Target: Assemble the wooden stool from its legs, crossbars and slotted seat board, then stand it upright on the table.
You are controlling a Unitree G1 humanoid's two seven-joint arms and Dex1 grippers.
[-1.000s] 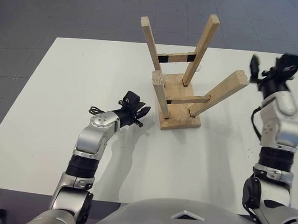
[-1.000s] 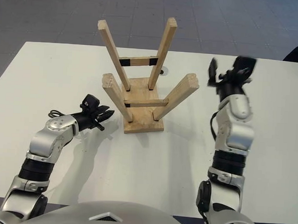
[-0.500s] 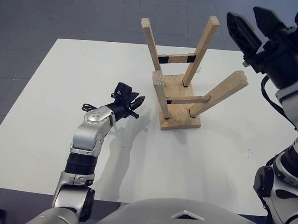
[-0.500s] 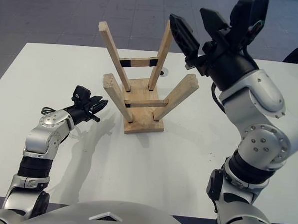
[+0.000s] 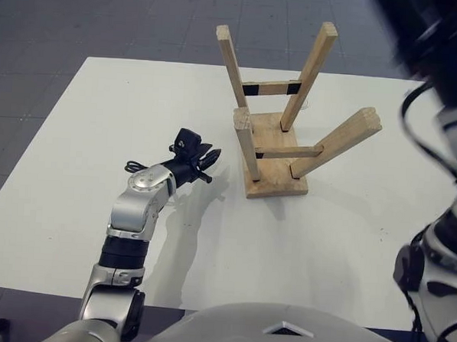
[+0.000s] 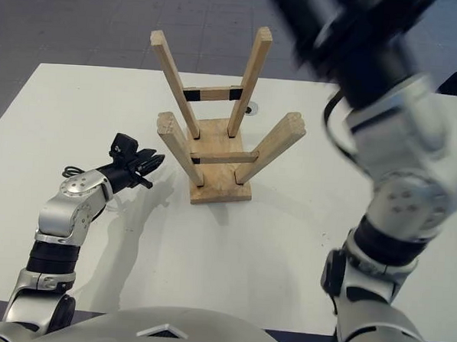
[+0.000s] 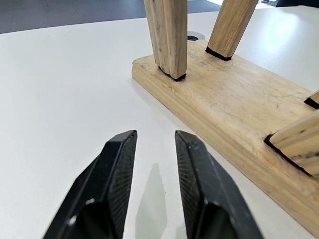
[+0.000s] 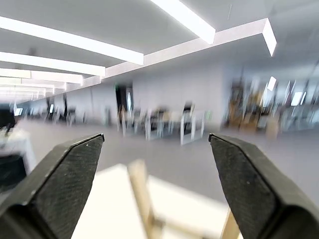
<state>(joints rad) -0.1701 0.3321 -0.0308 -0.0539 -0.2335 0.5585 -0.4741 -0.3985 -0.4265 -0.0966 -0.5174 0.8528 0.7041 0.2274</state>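
Centrally, a white table [image 5: 101, 118] stands on a dark grey tiled floor [image 5: 106, 19]. The stool [image 5: 279, 154] rests upside down on it, towards the far middle. Its seat board [image 5: 277, 185] lies flat on the tabletop, and four legs [image 5: 310, 72] rise from it, splaying outward. Two crossbars [image 5: 273, 88] with dark ends each join a pair of legs: one high between the far pair, one lower between the near pair. A small round grommet [image 7: 193, 37] is set into the tabletop just beyond the seat board.

The left claw [image 7: 154, 135] hangs low over the table, near the left edge of the seat board and not touching it. Its two black fingers [image 7: 119, 164] stand a narrow gap apart with nothing between them.

The right claw [image 8: 155, 138] is raised high above the right side of the table and appears blurred from the head. From its own wrist, its fingers are spread wide and hold nothing. Beyond them lies a large room with long ceiling lights [image 8: 184, 17] and blurred chairs [image 8: 169, 122] along the far side.
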